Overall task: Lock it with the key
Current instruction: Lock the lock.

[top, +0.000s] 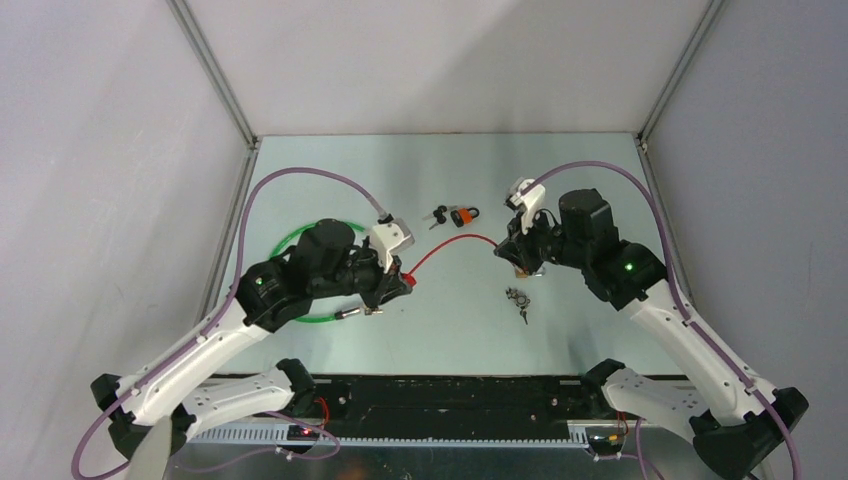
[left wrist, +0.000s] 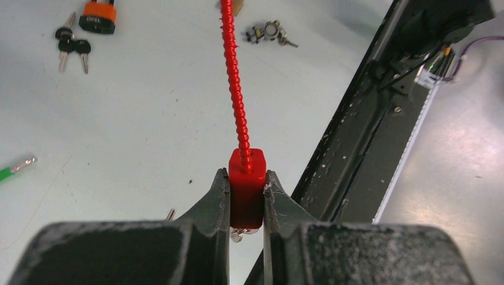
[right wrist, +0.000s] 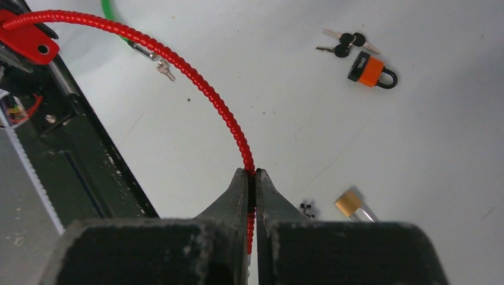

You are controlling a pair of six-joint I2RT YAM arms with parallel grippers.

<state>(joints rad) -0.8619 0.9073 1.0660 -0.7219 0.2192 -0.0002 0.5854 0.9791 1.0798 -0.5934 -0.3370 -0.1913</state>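
My left gripper [top: 402,283] [left wrist: 246,176] is shut on the red lock body [left wrist: 246,190] of a red ribbed cable lock. Its red cable [top: 455,243] [left wrist: 235,77] arcs across the table to my right gripper [top: 508,255] [right wrist: 252,177], which is shut on the cable [right wrist: 196,80] near its free end. A small silver piece shows under the lock body between the left fingers; I cannot tell what it is. Two black-headed keys [top: 438,216] [right wrist: 345,44] lie beside an orange padlock [top: 463,216] [right wrist: 371,70] at the far middle.
A brass padlock [right wrist: 349,203] and a small key bunch [top: 517,297] [left wrist: 268,32] lie below the right gripper. A green cable [top: 320,318] with a metal end [left wrist: 21,163] loops under the left arm. A black rail [top: 450,395] runs along the near edge.
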